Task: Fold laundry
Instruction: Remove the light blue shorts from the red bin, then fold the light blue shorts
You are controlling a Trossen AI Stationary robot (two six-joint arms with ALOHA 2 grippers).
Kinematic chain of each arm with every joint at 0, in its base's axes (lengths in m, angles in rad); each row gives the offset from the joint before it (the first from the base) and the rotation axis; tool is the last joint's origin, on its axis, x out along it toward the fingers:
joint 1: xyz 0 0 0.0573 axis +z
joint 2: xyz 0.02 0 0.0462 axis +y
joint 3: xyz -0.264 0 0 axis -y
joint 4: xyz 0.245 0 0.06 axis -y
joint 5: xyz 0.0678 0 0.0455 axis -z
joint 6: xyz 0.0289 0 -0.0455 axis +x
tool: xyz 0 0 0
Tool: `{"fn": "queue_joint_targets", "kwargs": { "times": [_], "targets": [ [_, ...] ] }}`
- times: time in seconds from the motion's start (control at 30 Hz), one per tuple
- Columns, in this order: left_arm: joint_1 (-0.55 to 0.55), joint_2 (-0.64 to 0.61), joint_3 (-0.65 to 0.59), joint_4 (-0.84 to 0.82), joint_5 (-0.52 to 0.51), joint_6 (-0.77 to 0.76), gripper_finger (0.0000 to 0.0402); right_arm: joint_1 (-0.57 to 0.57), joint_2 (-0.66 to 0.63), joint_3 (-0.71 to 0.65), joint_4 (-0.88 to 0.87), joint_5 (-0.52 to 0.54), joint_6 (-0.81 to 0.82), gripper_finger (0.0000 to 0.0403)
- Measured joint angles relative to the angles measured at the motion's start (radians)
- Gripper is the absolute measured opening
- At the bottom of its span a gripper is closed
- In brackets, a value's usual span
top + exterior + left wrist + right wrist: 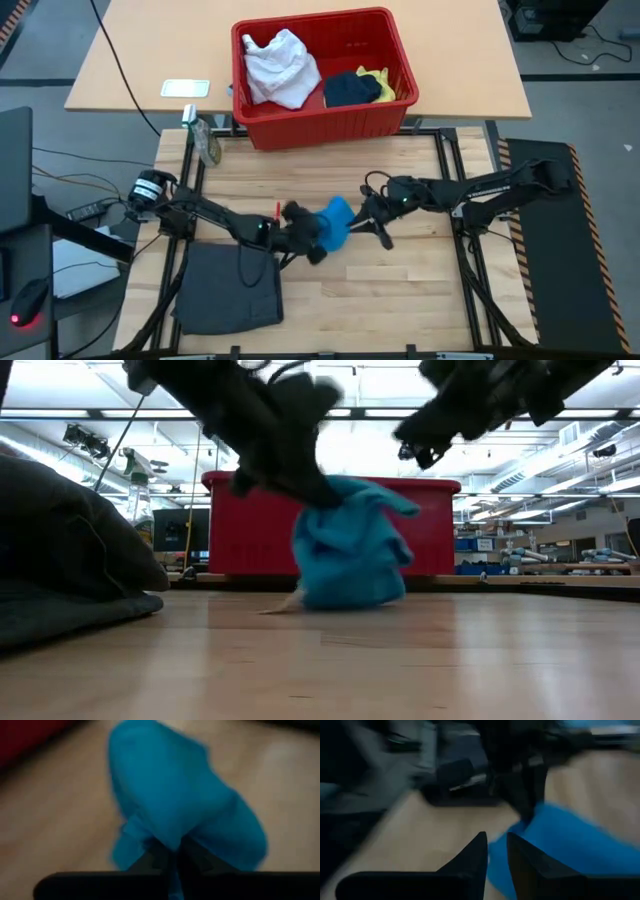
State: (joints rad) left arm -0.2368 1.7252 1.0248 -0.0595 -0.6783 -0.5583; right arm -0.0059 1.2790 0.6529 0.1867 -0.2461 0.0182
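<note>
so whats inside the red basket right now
The red basket holds a crumpled white garment, a dark navy garment and a yellow garment mostly tucked behind the navy one. Whatever lies beneath them is covered.

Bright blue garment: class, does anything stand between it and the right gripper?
Nothing visible does. The bright blue garment is bunched mid-table, the left gripper shut on its left side. The right gripper sits just off its right edge, with only bare table nearby.
</note>
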Motion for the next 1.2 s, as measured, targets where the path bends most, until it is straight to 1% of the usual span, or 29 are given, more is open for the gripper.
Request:
{"fn": "queue_joint_targets", "kwargs": {
  "times": [0.03,0.07,0.13,0.17,0.23,0.33,0.4,0.47,0.53,0.67,0.7,0.73,0.77,0.83,0.87,0.93,1.0,1.13,1.2],
  "targets": [
    [0.019,0.001,0.000,-0.041,-0.030,-0.021,0.0038,0.005,0.020,-0.008,-0.001,0.075,0.000,0.0081],
    [0.039,0.002,-0.001,-0.069,-0.021,-0.041,0.0052,0.011,0.042,-0.015,-0.004,0.154,0.019,0.0080],
    [0.076,0.003,-0.001,-0.098,0.060,-0.061,0.0086,0.016,0.075,-0.036,-0.005,0.291,0.100,0.0080],
    [0.089,0.002,-0.001,-0.111,0.106,-0.070,0.0106,0.021,0.089,-0.050,-0.001,0.340,0.130,0.0080],
    [0.103,-0.002,-0.001,-0.168,0.140,-0.095,0.0144,0.035,0.116,-0.074,0.007,0.439,0.143,0.0080],
    [0.131,-0.020,-0.001,-0.246,0.139,-0.104,0.0199,0.050,0.154,-0.104,0.007,0.594,0.136,0.0080],
    [0.149,-0.034,-0.001,-0.279,0.130,-0.107,0.0229,0.049,0.176,-0.119,0.009,0.646,0.136,0.0080],
    [0.157,-0.048,-0.001,-0.333,0.125,-0.107,0.0251,0.045,0.200,-0.127,0.017,0.647,0.141,0.0080],
    [0.156,-0.057,-0.001,-0.384,0.125,-0.104,0.0263,0.043,0.220,-0.130,0.023,0.645,0.144,0.0080],
    [0.155,-0.064,-0.001,-0.571,0.073,-0.092,0.0265,0.042,0.264,-0.131,0.057,0.645,0.144,0.0080],
    [0.153,-0.064,-0.001,-0.601,0.075,-0.086,0.0263,0.042,0.275,-0.131,0.075,0.641,0.144,0.0080],
    [0.141,-0.064,-0.002,-0.616,0.108,-0.086,0.0261,0.042,0.284,-0.130,0.085,0.634,0.144,0.0080],
    [0.123,-0.066,-0.002,-0.599,0.164,-0.077,0.0259,0.042,0.292,-0.130,0.086,0.620,0.142,0.0080],
    [0.065,-0.066,-0.002,-0.501,0.274,-0.028,0.0253,0.042,0.312,-0.130,0.090,0.587,0.118,0.0080],
    [0.032,-0.060,-0.002,-0.446,0.308,0.015,0.0249,0.042,0.321,-0.130,0.092,0.575,0.107,0.0080],
    [-0.022,-0.045,-0.001,-0.344,0.320,0.108,0.0241,0.042,0.341,-0.130,0.101,0.573,0.101,0.0080],
    [-0.044,-0.027,-0.001,-0.298,0.293,0.150,0.0231,0.040,0.360,-0.130,0.132,0.573,0.101,0.0080],
    [-0.022,0.045,-0.001,-0.293,0.287,0.188,0.0212,0.031,0.374,-0.130,0.175,0.546,0.102,0.0080],
    [0.002,0.085,-0.002,-0.258,0.287,0.223,0.0207,0.029,0.370,-0.130,0.183,0.535,0.102,0.0080]
  ]
}}
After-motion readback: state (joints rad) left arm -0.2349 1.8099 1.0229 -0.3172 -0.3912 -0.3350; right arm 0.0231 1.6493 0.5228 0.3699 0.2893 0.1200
